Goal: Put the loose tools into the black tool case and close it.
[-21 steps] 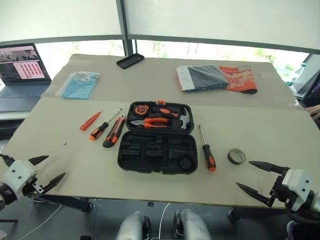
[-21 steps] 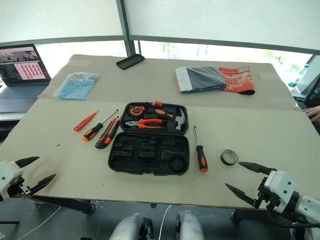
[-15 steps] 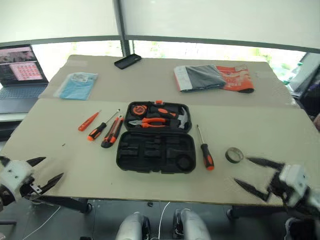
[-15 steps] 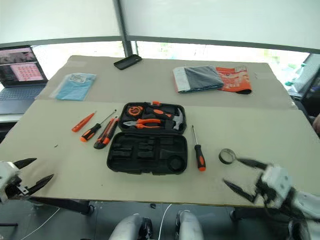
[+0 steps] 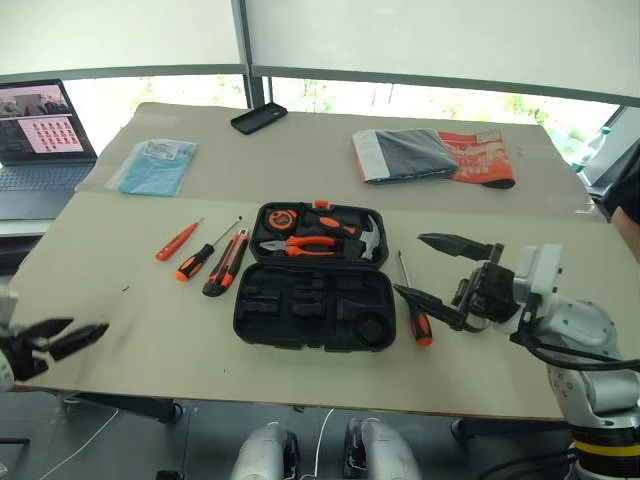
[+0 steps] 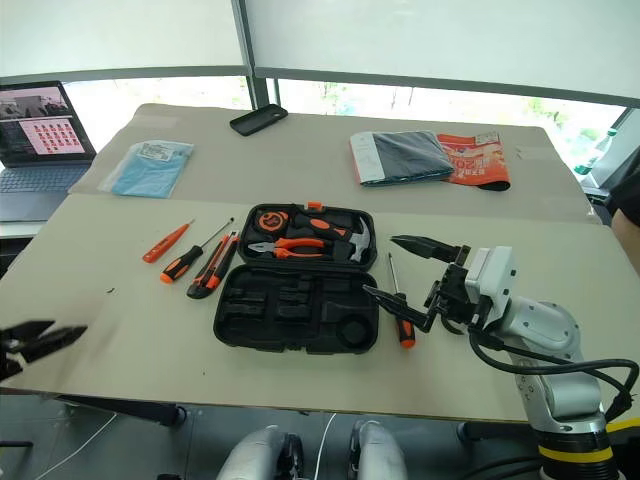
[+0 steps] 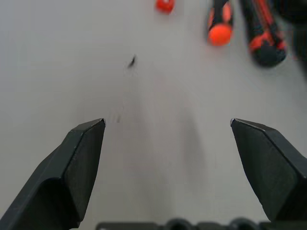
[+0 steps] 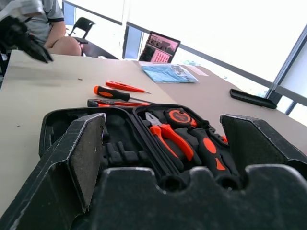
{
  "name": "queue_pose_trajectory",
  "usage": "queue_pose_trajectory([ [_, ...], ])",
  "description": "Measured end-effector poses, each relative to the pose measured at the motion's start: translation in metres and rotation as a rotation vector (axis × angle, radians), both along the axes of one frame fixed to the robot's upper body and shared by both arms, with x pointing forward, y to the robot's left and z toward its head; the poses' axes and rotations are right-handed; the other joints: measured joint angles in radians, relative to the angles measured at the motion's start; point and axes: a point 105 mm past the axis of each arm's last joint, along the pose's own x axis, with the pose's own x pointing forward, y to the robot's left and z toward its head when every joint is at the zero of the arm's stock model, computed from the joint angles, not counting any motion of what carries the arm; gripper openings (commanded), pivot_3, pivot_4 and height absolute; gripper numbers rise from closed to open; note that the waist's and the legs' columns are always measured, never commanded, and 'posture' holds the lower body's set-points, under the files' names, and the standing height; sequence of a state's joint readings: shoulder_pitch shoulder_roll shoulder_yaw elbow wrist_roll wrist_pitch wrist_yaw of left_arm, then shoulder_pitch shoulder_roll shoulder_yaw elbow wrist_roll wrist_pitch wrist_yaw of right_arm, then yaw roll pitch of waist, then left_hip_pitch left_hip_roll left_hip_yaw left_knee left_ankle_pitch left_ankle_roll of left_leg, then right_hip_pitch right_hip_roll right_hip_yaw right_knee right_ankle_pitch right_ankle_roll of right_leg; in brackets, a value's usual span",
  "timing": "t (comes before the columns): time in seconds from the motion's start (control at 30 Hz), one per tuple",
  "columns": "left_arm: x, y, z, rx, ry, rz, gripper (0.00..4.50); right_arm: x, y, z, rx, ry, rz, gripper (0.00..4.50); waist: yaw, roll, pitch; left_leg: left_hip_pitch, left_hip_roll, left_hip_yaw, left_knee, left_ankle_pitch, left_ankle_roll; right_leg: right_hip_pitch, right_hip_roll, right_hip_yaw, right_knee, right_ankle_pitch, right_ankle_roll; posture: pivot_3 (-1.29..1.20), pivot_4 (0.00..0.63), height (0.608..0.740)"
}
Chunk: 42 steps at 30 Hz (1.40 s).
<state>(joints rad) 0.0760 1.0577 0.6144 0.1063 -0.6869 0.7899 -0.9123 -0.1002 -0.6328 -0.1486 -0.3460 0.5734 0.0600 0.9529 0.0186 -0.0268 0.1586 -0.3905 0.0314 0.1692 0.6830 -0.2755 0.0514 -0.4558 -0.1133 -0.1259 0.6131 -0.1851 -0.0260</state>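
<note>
The black tool case [image 5: 313,306] lies open at the table's middle, its near half showing bare recesses, its far half holding pliers, a hammer and a tape measure. Left of it lie a slim orange screwdriver [image 5: 179,240], an orange-and-black screwdriver [image 5: 205,255] and a utility knife [image 5: 227,263]. Another screwdriver [image 5: 412,305] lies just right of the case. My right gripper [image 5: 408,264] hangs open above that screwdriver, pointing at the case [image 8: 144,139]. My left gripper [image 5: 87,325] is open and empty over the near left edge, well short of the tools [image 7: 220,26].
On the far half of the table lie a black phone [image 5: 259,118], a blue packet [image 5: 155,165], a grey folded cloth [image 5: 405,155] and an orange booklet [image 5: 482,158]. A laptop [image 5: 40,130] stands at the far left. A person [image 8: 53,28] sits beyond the table's left.
My right gripper has risen from the near right corner and swung left to above the screwdriver beside the case. My left gripper has drawn slightly toward the left edge.
</note>
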Motion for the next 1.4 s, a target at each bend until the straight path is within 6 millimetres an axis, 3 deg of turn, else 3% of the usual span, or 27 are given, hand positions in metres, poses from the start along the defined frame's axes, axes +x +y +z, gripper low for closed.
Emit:
queue_pose_trajectory([
  [0.13,0.039,-0.026,0.014,0.011,-0.021,-0.064,4.5,0.002,-0.004,-0.008,0.0,0.025,0.004,4.45,-0.005,-0.001,0.0,0.002,0.0,0.001,0.0,0.002,-0.003,0.0,0.004,0.0,0.004,0.0,0.0,0.0,0.15,0.74],
  [0.23,0.072,-0.046,0.013,0.088,-0.004,-0.103,4.5,0.0,0.001,-0.013,0.024,0.028,0.015,4.45,-0.005,-0.001,0.0,0.003,-0.001,0.001,0.0,0.004,-0.006,0.0,0.008,0.001,0.009,0.0,-0.001,0.0,0.15,0.74],
  [0.3,0.083,-0.054,0.006,0.111,0.012,-0.125,4.5,-0.003,0.004,-0.02,0.023,0.048,0.027,4.45,-0.011,-0.001,0.0,0.005,-0.001,0.003,0.0,0.005,-0.006,-0.001,0.009,0.002,0.011,-0.001,-0.002,0.0,0.15,0.74],
  [0.33,0.086,-0.056,0.001,0.122,0.028,-0.131,3.97,-0.004,0.004,-0.022,0.02,0.053,0.028,4.5,-0.017,-0.001,0.0,0.005,0.0,0.004,0.0,0.005,-0.006,-0.001,0.009,0.003,0.012,-0.001,-0.002,0.0,0.15,0.74],
  [0.47,0.105,-0.062,-0.008,0.178,0.058,-0.14,2.82,-0.006,0.003,-0.027,0.009,0.057,0.018,4.5,-0.022,-0.002,0.001,0.005,0.001,0.003,0.002,0.009,-0.002,-0.002,0.011,0.003,0.013,-0.001,-0.002,0.0,0.15,0.74],
  [0.67,0.116,-0.065,-0.011,0.245,0.066,-0.171,2.82,-0.011,-0.001,-0.031,0.01,0.066,-0.006,4.5,-0.016,-0.002,0.001,0.005,0.001,0.002,0.003,0.009,-0.002,-0.002,0.009,0.003,0.014,-0.001,-0.002,0.0,0.15,0.74],
  [0.9,0.126,-0.081,-0.038,0.213,0.113,-0.2,2.82,-0.011,0.001,-0.029,0.005,0.053,-0.009,4.5,-0.009,-0.002,0.001,0.001,0.002,0.001,0.013,0.007,0.007,-0.002,0.008,0.002,0.017,-0.001,-0.002,0.0,0.15,0.74],
  [1.0,0.131,-0.082,-0.039,0.23,0.102,-0.2,2.82,-0.011,0.002,-0.029,0.004,0.048,-0.011,4.5,-0.007,-0.002,0.001,0.001,0.001,0.001,0.014,0.006,0.009,-0.001,0.006,0.003,0.017,-0.001,-0.002,0.0,0.15,0.74],
  [1.1,0.134,-0.081,-0.04,0.244,0.095,-0.196,2.12,-0.01,0.002,-0.027,0.003,0.042,-0.01,4.5,-0.006,-0.002,0.001,0.001,0.001,0.001,0.014,0.006,0.009,-0.001,0.006,0.003,0.017,-0.001,-0.002,0.0,0.15,0.74],
  [1.23,0.137,-0.081,-0.04,0.214,0.045,-0.192,0.87,-0.008,0.004,-0.022,0.002,0.02,-0.002,4.5,-0.006,-0.002,0.001,0.0,0.002,0.0,0.015,0.006,0.009,-0.001,0.004,0.002,0.017,-0.001,-0.002,0.0,0.15,0.74],
  [1.4,0.14,-0.077,-0.018,0.143,-0.082,-0.19,0.88,-0.008,0.006,-0.014,-0.018,-0.011,0.038,4.5,-0.009,-0.003,0.001,-0.001,0.002,0.0,0.016,0.006,0.01,-0.002,0.005,0.002,0.017,-0.001,-0.002,0.0,0.15,0.74],
])
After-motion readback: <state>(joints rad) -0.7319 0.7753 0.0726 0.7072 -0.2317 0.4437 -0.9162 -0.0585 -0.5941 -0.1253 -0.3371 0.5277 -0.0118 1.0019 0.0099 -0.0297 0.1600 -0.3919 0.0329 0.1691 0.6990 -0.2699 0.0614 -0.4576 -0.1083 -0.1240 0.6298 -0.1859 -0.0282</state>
